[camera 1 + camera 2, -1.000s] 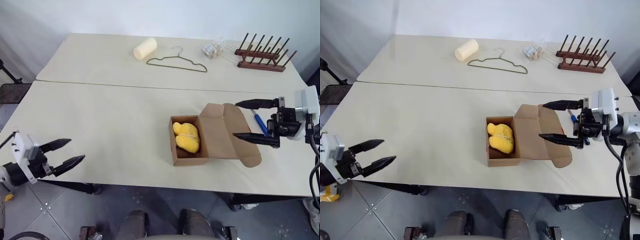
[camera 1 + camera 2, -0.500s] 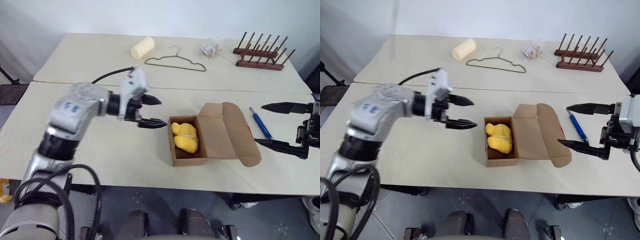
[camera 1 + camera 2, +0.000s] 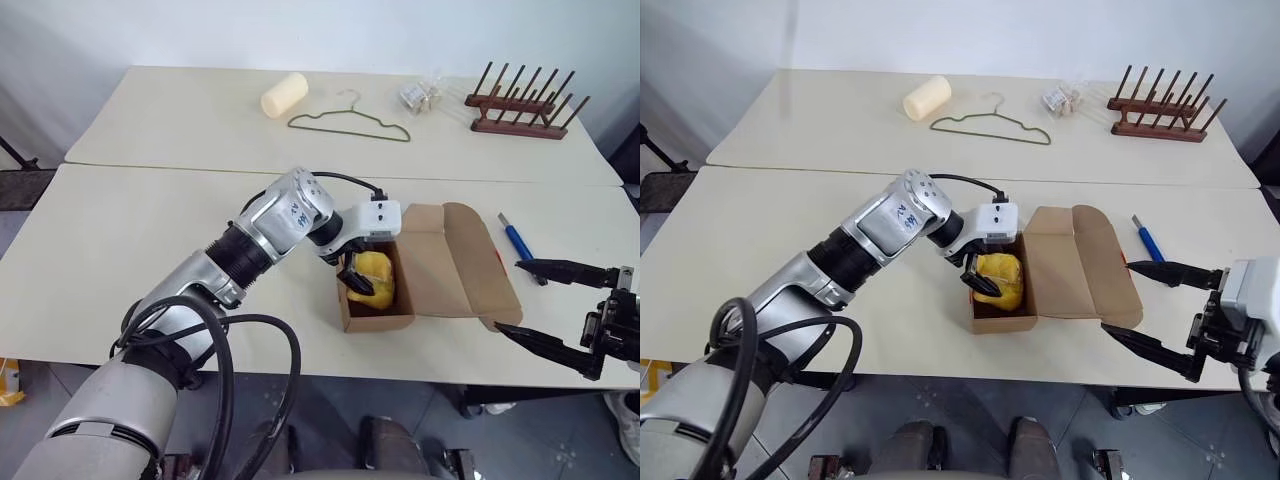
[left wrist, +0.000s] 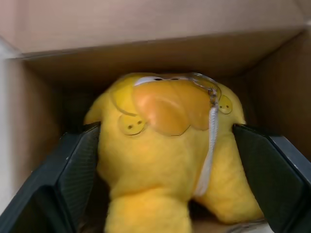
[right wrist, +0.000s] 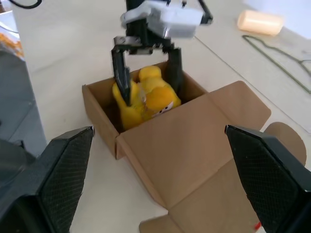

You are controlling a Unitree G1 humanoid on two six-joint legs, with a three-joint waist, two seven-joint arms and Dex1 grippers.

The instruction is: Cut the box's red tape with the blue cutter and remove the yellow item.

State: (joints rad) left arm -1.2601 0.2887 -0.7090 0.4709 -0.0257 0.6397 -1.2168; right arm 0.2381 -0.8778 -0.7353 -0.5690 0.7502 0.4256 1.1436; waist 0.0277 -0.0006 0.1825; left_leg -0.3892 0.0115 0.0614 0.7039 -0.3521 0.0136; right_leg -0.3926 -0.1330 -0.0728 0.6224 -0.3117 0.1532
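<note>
Sitting in the open box, the yellow item lies between the left gripper's wide jaws.

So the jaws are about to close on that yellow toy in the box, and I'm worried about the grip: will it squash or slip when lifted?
The yellow toy looks plush, so it will probably squash between the left gripper's open jaws rather than slip. It seems light for its size. It sits loosely in the box, so it should lift out without the box.
</note>
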